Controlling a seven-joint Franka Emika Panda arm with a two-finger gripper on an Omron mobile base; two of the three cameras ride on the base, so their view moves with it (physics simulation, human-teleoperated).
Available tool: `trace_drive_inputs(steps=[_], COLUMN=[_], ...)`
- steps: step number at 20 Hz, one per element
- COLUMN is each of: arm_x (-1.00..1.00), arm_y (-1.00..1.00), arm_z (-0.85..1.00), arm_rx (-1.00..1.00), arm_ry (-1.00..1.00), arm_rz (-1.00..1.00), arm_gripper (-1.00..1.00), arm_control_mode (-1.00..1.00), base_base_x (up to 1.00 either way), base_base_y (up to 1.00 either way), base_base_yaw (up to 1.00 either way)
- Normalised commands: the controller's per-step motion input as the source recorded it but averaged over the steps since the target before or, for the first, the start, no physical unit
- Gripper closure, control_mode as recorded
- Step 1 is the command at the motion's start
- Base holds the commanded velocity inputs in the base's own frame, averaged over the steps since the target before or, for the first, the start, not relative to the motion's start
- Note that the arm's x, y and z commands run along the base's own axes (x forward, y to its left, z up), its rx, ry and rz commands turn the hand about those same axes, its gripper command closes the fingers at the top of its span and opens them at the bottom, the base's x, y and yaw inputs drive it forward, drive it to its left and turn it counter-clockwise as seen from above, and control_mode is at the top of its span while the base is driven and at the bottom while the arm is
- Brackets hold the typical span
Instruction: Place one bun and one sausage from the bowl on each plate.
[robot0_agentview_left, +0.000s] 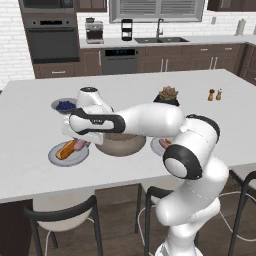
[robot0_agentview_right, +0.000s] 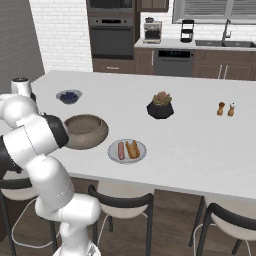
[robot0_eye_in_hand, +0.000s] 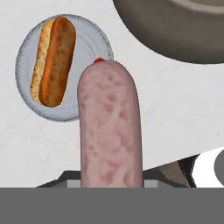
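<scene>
White arm (robot0_agentview_left: 150, 120) stretched left and low, gripper (robot0_agentview_left: 80, 142) pointing down, clamped on a sausage (robot0_eye_in_hand: 110, 131)

I count two plates (robot0_agentview_left: 56, 157) (robot0_agentview_right: 113, 154), two buns (robot0_eye_in_hand: 51, 61) (robot0_agentview_right: 133, 149), two sausages (robot0_eye_in_hand: 110, 131) (robot0_agentview_right: 120, 150) (one sits in my jaws), one big bowl (robot0_agentview_right: 86, 131), one small berry bowl (robot0_agentview_right: 68, 96), one potted plant (robot0_agentview_right: 160, 105), and what look like two shakers (robot0_agentview_right: 220, 108) (robot0_agentview_right: 231, 109).

Sausage (robot0_eye_in_hand: 110, 131) hides tool fingertips; bowl (robot0_eye_in_hand: 175, 26) cut off by frame edge.
</scene>
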Motion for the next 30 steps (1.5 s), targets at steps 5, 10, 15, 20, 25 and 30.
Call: trace_drive_inputs(steps=[5,10,15,20,25,30], arm_x=[0.12,0.35,0.29,0.11,0.13,0.31], arm_y=[0.08,0.21,0.05,0.0,0.0,0.0], arm_z=[-0.17,-0.32,-0.3,-0.27,-0.38,-0.37], arm_rx=[-0.11,-0.01,0.0,0.0,-0.03,-0.05], arm_ry=[0.0,0.0,0.0,0.0,0.0,0.0], arm_rz=[0.01,0.0,0.0,0.0,0.0,-0.01], arm_gripper=[1.0,1.0,1.0,1.0,1.0,1.0], arm_control_mode=[-1.0,-1.0,-1.0,-1.0,-1.0,-1.0], base_base_x=[0.0,0.0,0.0,0.0,0.0,0.0], base_base_y=[0.0,0.0,0.0,0.0,0.0,0.0], base_base_yaw=[0.0,0.0,0.0,0.0,0.0,0.0])
